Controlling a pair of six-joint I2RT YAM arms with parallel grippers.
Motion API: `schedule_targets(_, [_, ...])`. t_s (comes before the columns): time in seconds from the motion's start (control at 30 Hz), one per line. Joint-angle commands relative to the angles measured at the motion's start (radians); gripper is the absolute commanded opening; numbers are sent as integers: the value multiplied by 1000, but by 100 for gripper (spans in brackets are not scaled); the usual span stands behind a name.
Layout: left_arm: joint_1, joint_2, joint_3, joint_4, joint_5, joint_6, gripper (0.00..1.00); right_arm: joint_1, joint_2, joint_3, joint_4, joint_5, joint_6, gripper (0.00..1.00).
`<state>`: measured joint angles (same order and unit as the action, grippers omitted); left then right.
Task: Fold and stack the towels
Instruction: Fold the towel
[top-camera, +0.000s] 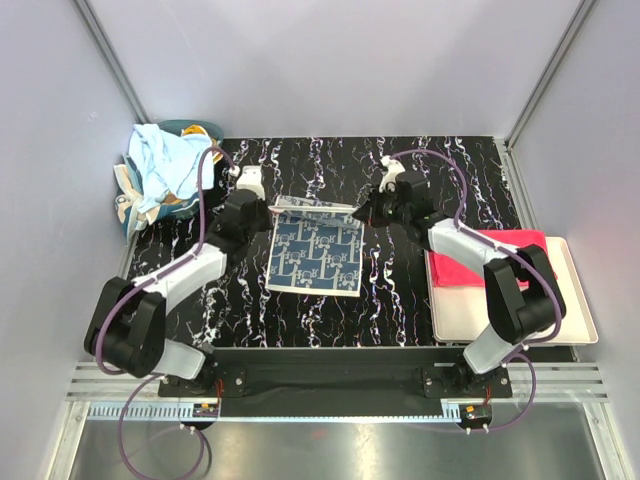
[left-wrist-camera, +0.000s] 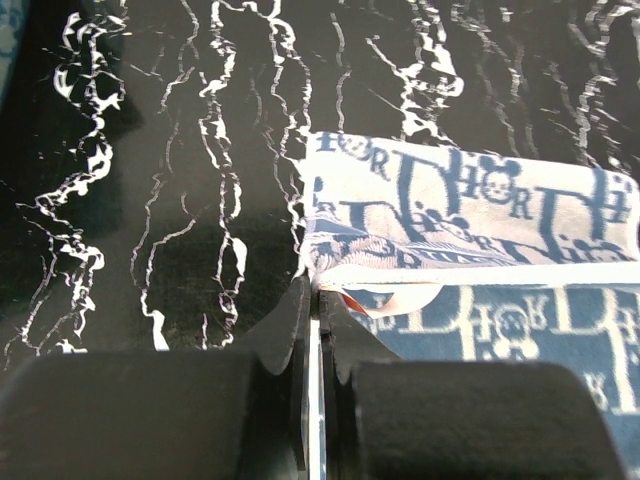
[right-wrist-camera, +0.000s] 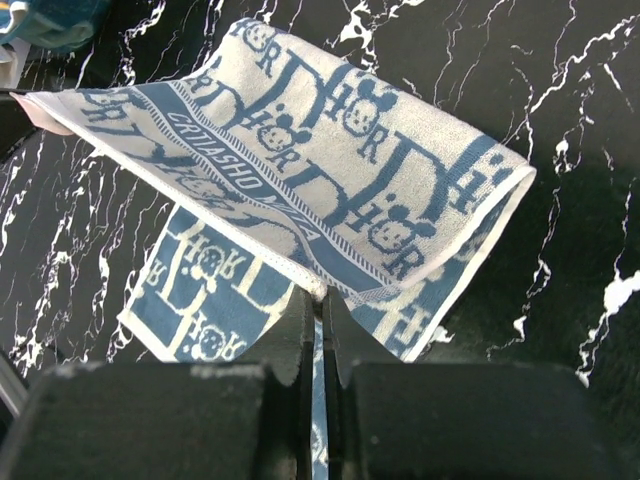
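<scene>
Pinching the far corners of the monogram towel (top-camera: 315, 258), your left gripper (left-wrist-camera: 315, 292) and right gripper (right-wrist-camera: 320, 294) each sit clamped on cloth. They hold its far edge raised and curled above the rest, which lies flat on the black marbled table (top-camera: 400, 300) between the arms. A pink-red towel (top-camera: 465, 272) rests on the cream tray (top-camera: 575, 320) at right, and a light blue towel (top-camera: 165, 160) is heaped far left, well apart.

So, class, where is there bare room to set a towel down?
Bare: the far strip behind the left claw and right claw, the near strip before the monogram towel, the near half of the tray. Crowded: the far-left towel pile.
</scene>
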<state>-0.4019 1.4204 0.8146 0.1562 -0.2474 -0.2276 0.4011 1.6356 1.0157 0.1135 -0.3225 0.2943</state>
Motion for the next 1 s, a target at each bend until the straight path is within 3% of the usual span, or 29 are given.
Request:
schedule_targets(0.0, [31,-75,-41,108,-29,28,0,-5,-75,-37,23,94,3,0])
schedule_targets(0.43, [9,-250,-221,220,43,2,0,19,-192,-95,-15,134,3,0])
schedule_targets(0.97, [-8,-347,-322,197,102,4,0,54,-243,-160,-6,155,20,0])
